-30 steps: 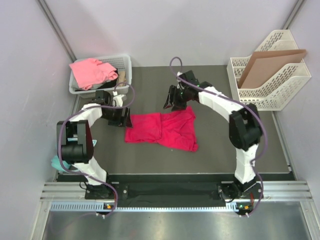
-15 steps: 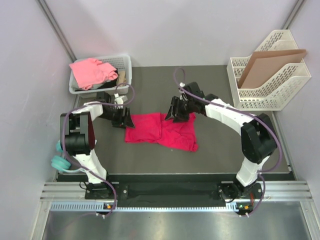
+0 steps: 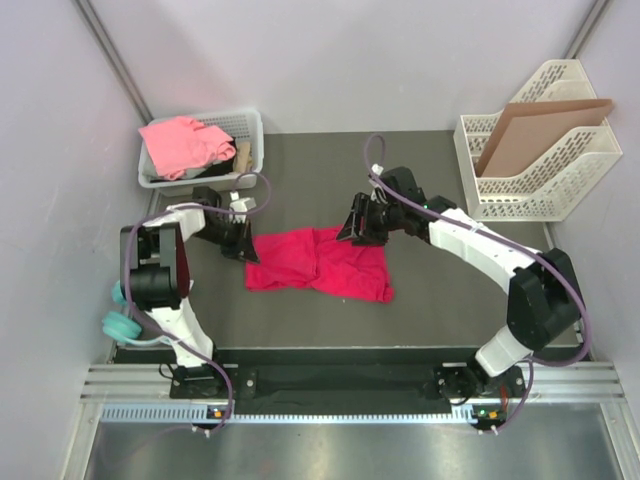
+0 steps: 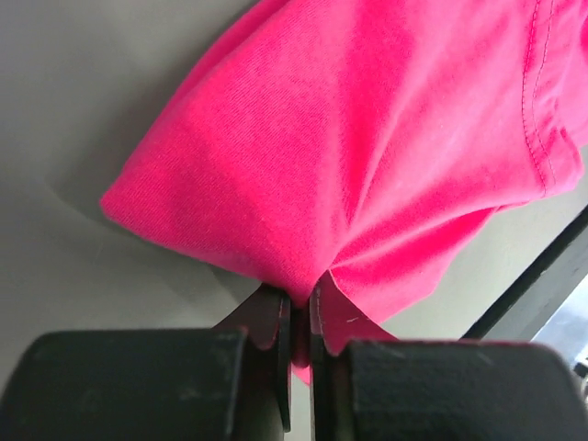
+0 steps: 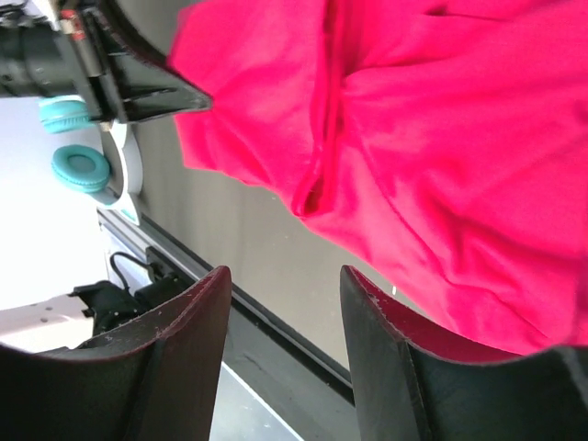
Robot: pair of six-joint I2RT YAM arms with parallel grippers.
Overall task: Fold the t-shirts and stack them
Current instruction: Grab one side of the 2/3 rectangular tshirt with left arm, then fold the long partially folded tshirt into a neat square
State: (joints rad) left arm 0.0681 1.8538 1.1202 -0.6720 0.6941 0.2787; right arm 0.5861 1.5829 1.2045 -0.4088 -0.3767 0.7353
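Observation:
A crimson-red t-shirt [image 3: 320,262] lies crumpled on the dark mat in the middle of the table. My left gripper [image 3: 248,247] sits at its left edge. In the left wrist view the left gripper [image 4: 299,317] is shut, pinching a fold of the red cloth [image 4: 367,138]. My right gripper [image 3: 360,230] hovers at the shirt's upper right edge. It stands open [image 5: 285,276], with nothing between its fingers [image 5: 184,331], and the red shirt [image 5: 441,138] spreads just beyond them. A salmon-pink t-shirt [image 3: 180,143] lies bunched in the basket at the back left.
The white basket [image 3: 250,125] stands at the back left. A white file rack [image 3: 560,190] holding a brown cardboard sheet [image 3: 540,130] stands at the back right. Teal headphones [image 3: 120,320] lie by the left arm's base. Walls close in on both sides.
My left gripper has shut on the red shirt's left edge. The right arm has swung right and down to the shirt's upper edge, staying open.

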